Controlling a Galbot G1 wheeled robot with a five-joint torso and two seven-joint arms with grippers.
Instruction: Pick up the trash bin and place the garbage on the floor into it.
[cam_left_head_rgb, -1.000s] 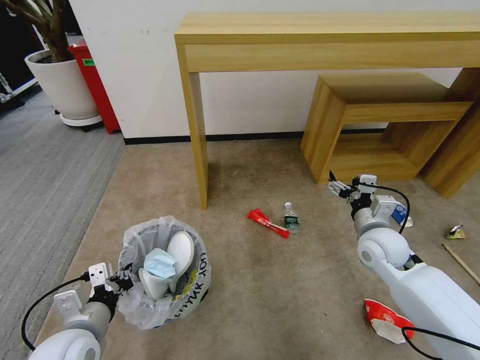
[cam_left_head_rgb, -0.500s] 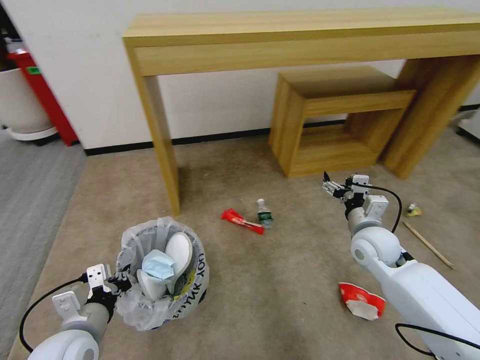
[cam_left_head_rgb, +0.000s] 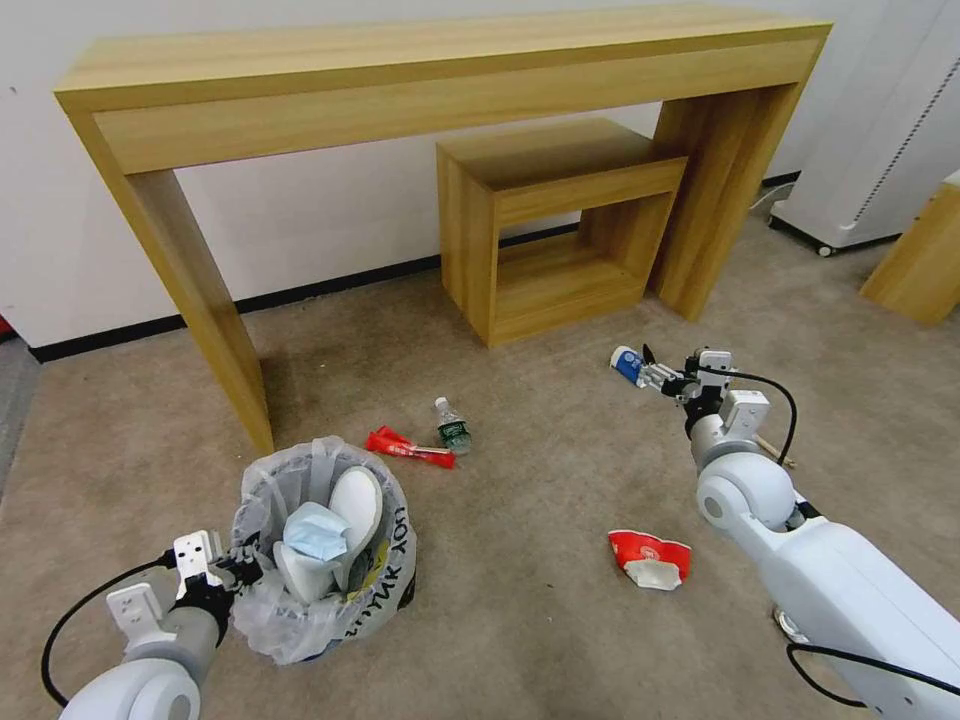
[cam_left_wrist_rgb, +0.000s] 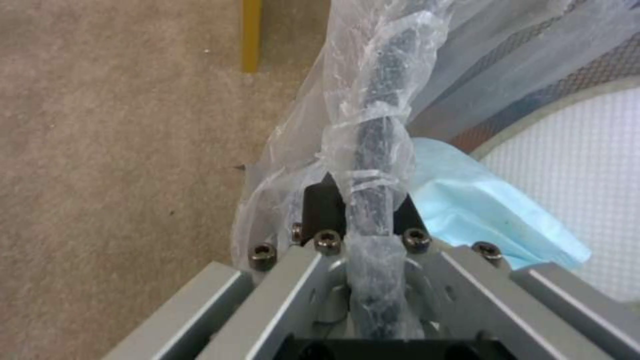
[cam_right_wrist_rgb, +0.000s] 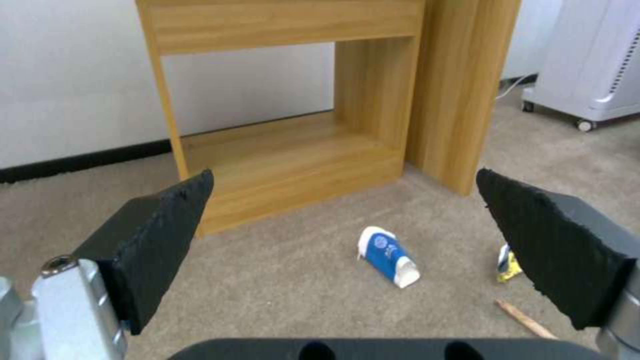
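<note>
Black rim of the trash bin (cam_left_head_rgb: 330, 545) is pinched by the left gripper (cam_left_head_rgb: 235, 572) (bag included); beyond the bin, the right gripper (cam_left_head_rgb: 655, 375) is held spread above the paper cup (cam_right_wrist_rgb: 388, 255).

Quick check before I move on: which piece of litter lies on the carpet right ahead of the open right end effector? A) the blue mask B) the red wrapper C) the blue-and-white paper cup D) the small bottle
C: the right wrist view shows the blue-and-white paper cup lying on its side on the carpet between the spread fingers of the right end effector.

Wooden console table (cam_left_head_rgb: 420, 75) — white wall (cam_left_head_rgb: 330, 215), beige carpet (cam_left_head_rgb: 540, 620)
</note>
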